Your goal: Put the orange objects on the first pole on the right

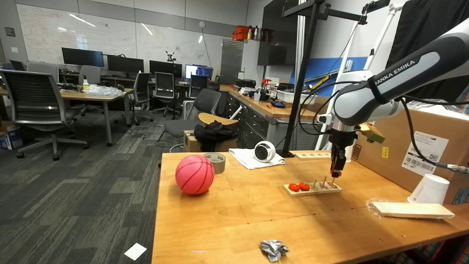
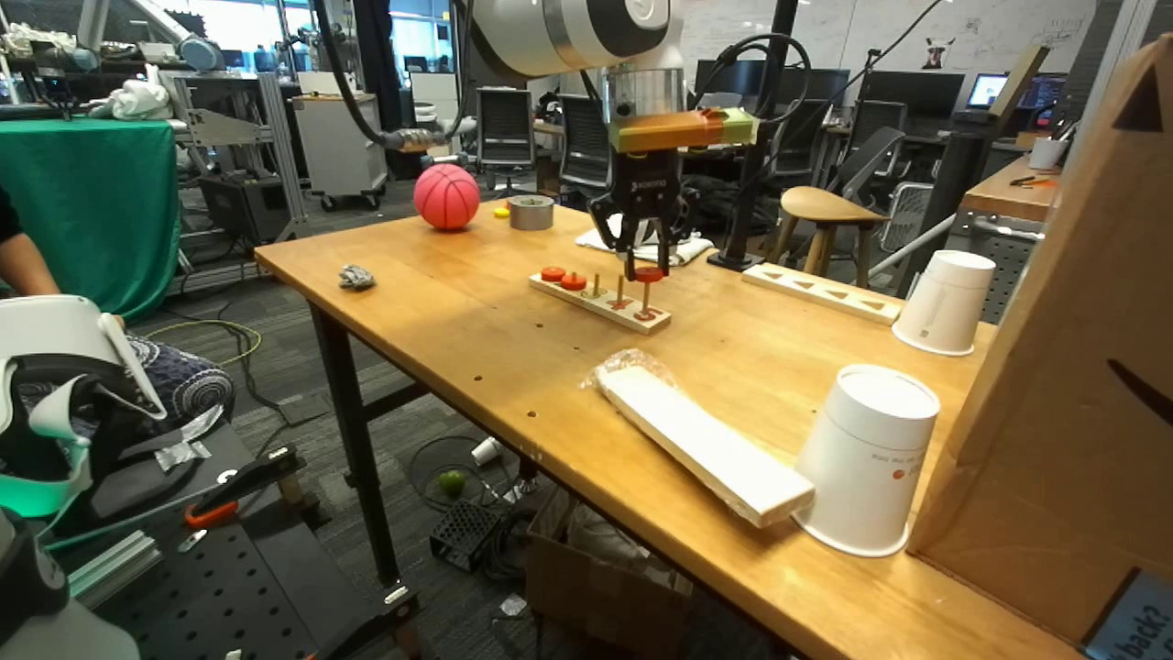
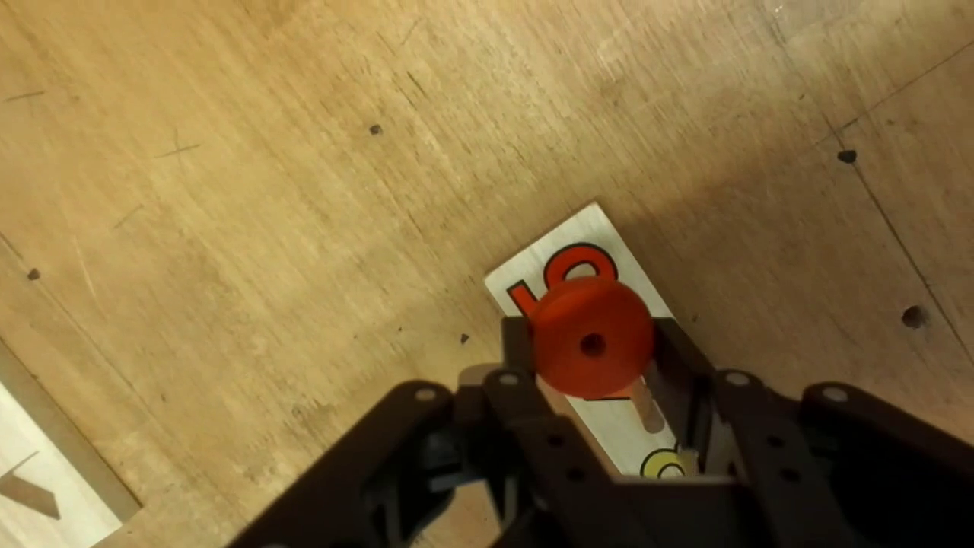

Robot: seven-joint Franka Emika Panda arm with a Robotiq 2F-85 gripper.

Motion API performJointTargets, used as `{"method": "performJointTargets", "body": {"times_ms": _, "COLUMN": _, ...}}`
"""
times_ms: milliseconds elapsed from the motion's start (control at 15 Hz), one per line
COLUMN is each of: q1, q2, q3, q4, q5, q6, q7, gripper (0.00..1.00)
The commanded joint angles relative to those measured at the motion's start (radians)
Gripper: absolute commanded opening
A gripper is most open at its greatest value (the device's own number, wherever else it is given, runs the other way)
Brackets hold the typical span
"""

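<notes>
At the left of the table point(image 1: 234, 211), in an exterior view, sits a pinkish-red ball point(image 1: 195, 174) with dark lines, hiding part of a roll of gray tape point(image 1: 220, 167). Near the tape, a yellow piece point(image 2: 501, 213) is too small to identify. Next come a white cloth point(image 1: 247, 161) with a round white device point(image 1: 262, 151) on it and, closer to the camera, crumpled silver foil point(image 1: 274, 250).

A narrow board point(image 1: 310, 193) printed with figures follows, a slab with triangular openings point(image 1: 312, 158) behind it. Two small red-orange discs point(image 1: 294, 187) lie side by side at its left end; whether poles pass through them is hard to tell. Then two bare poles point(image 2: 619, 290) stand just beside the right-hand pole point(image 2: 646, 298).

Over that last one the claw point(image 2: 647, 271) grips a third disc point(image 3: 593, 316), one finger point(image 3: 677, 350) against each side. The wrist view shows it round and red-orange, with a dark central hole, covering some of the print below. Whether the pole's tip has entered the hole is hidden.

Farther right are a pale wooden bar point(image 1: 412, 209) in clear wrapping, an upturned white cup point(image 1: 428, 189) beside it, and a cardboard box point(image 1: 388, 137), cut off in both exterior views.
</notes>
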Motion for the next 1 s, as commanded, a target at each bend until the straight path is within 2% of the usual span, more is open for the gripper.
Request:
{"method": "performJointTargets", "body": {"times_ms": 0, "q1": 0.005, "q2": -0.029, "q3": 0.001, "q4": -0.039, "q5": 0.001, "q6": -0.005, "q7": 0.021, "gripper": 0.17}}
{"method": "performJointTargets", "body": {"times_ms": 267, "q1": 0.005, "q2": -0.025, "q3": 0.004, "q4": -0.042, "q5": 0.005, "q6": 0.0, "q7": 0.025, "gripper": 0.17}}
{"method": "performJointTargets", "body": {"times_ms": 333, "q1": 0.007, "q2": -0.023, "q3": 0.003, "q4": -0.041, "q5": 0.003, "q6": 0.001, "q7": 0.035, "gripper": 0.67}}
{"method": "performJointTargets", "body": {"times_ms": 467, "q1": 0.008, "q2": -0.027, "q3": 0.005, "q4": -0.042, "q5": 0.012, "q6": 0.005, "q7": 0.058, "gripper": 0.73}}
{"method": "performJointTargets", "body": {"times_ms": 667, "q1": 0.029, "q2": -0.105, "q3": 0.034, "q4": -0.087, "q5": 0.098, "q6": 0.049, "q7": 0.193, "gripper": 0.97}}
{"method": "performJointTargets", "body": {"times_ms": 800, "q1": 0.053, "q2": -0.171, "q3": 0.078, "q4": -0.155, "q5": 0.191, "q6": 0.114, "q7": 0.236, "gripper": 1.0}}
{"method": "performJointTargets", "body": {"times_ms": 933, "q1": 0.09, "q2": -0.203, "q3": 0.124, "q4": -0.219, "q5": 0.277, "q6": 0.236, "q7": 0.259, "gripper": 1.0}}
